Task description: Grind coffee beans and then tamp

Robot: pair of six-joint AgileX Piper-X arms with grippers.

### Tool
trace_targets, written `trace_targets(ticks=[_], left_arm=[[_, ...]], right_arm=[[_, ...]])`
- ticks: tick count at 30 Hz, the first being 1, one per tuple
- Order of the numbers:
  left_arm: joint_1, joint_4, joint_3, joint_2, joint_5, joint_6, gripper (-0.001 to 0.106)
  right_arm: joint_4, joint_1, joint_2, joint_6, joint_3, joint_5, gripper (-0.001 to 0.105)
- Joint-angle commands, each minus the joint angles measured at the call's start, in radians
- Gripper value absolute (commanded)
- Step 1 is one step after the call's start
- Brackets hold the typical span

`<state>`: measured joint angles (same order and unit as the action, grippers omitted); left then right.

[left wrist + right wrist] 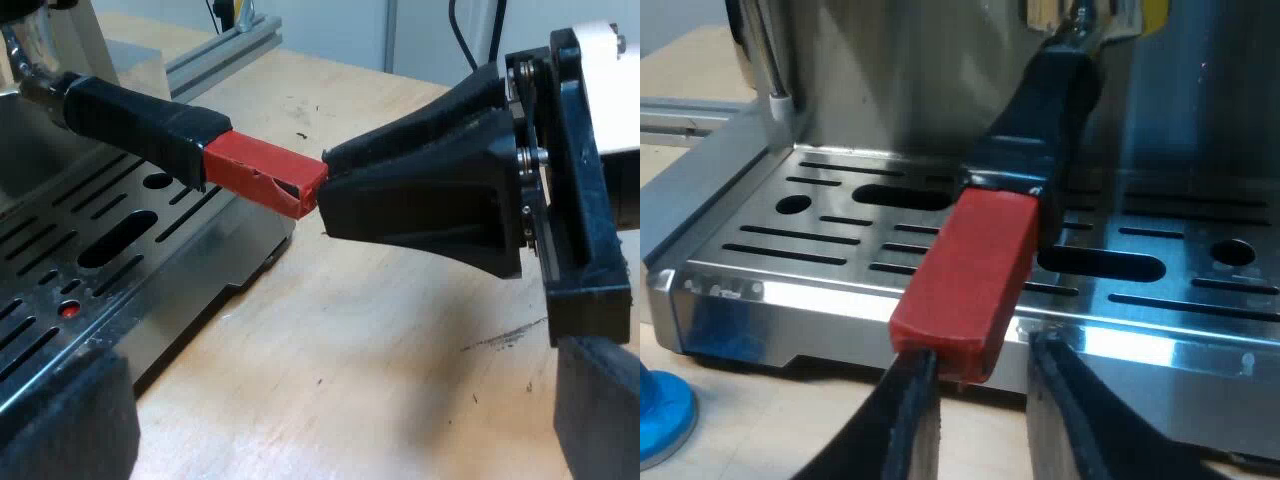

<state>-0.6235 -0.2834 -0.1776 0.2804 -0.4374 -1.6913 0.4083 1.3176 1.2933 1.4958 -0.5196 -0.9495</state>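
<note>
While the right jaws stood spread, their fingers (908, 420) flanked the tip of the holder's red end (965, 275), dead ahead at twelve o'clock; whether they touched it I could not tell. Its dark handle (1040, 110) ran on over the drip tray (790, 255) to the machine (890, 80). A blue tamper (658, 420) sat on the tabletop (790, 425) at their eight o'clock. The left jaws gaped wide, empty, beside the tray.

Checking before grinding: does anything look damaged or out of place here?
The handle's red end looks nicked on its side near the tip, by the right claw. Dark scuffs mark the table. Nothing else stands out.
</note>
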Motion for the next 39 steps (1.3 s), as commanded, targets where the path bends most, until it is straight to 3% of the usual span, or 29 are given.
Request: trace_targets(ticks=[1,7,11,15,20,36,39], left_arm=[[-0.002,0.02,-0.001,-0.001,0.006,0.001,0.085],[-0.002,0.02,-0.001,-0.001,0.006,0.001,0.085],[-0.002,0.02,-0.001,-0.001,0.006,0.001,0.085],[-0.002,0.02,-0.001,-0.001,0.006,0.001,0.085],[-0.002,0.02,-0.001,-0.001,0.006,0.001,0.085],[-0.002,0.02,-0.001,-0.001,0.006,0.001,0.085],[-0.002,0.02,-0.001,-0.001,0.006,0.001,0.085]], right_arm=[[0.007,-0.025,0.001,0.012,-0.004,-0.02,0.025],[0.049,-0.088,0.001,0.023,-0.004,-0.014,0.025],[0.122,-0.105,0.001,0.131,-0.004,-0.02,0.025],[0.162,-0.105,0.001,0.196,-0.004,-0.039,0.025],[0.165,-0.105,0.001,0.199,-0.004,-0.146,0.025],[0.058,-0.023,-0.003,0.206,-0.004,-0.148,0.025],[0.014,0.007,-0.004,0.18,-0.004,-0.148,0.025]])
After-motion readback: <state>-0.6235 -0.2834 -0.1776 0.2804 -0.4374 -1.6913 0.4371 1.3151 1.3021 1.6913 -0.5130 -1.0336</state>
